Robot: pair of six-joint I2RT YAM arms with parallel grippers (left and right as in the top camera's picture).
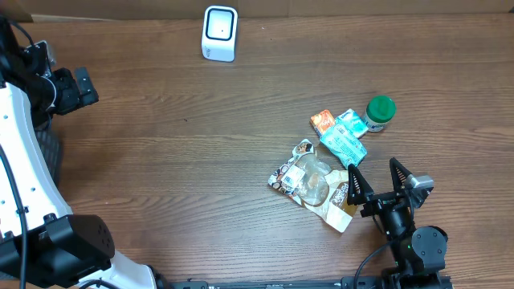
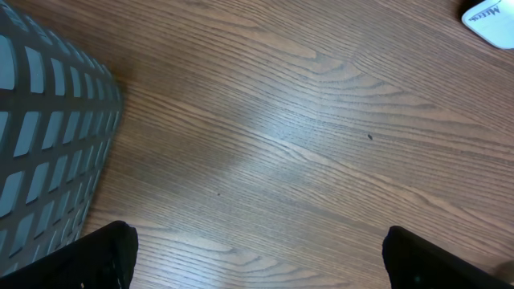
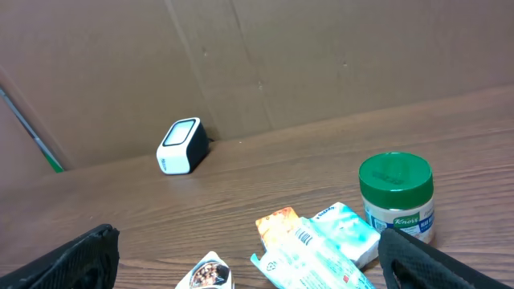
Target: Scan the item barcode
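Seen from overhead, the items to scan lie in a cluster at about 4 o'clock on the bench (image 1: 177, 160). Largest is a crinkled clear snack bag (image 1: 309, 181) with a printed edge, lying flat. Touching it at its 1 o'clock is a teal packet (image 1: 344, 138). An orange packet (image 1: 323, 121) sits just beside the teal one at 10 o'clock. A green-lidded jar (image 1: 380, 113) stands upright at the teal packet's 2 o'clock, close against it.

The white barcode scanner (image 1: 219, 33) stands well apart from the cluster, at about 12 o'clock near the far edge, in front of a cardboard wall (image 3: 321, 64).

The right claw (image 1: 372, 166) hangs at the snack bag's 3 o'clock, spread wide and holding nothing. One finger is close to the bag's corner as seen from overhead; whether it touches cannot be told.

The left claw (image 2: 257, 273) is over at 9 o'clock, well apart from all the items. It is also spread wide and empty over bare wood. A grey gridded surface (image 2: 48, 120) lies beside it at 9 o'clock in its wrist view, and a corner of the scanner shows at 2 o'clock.
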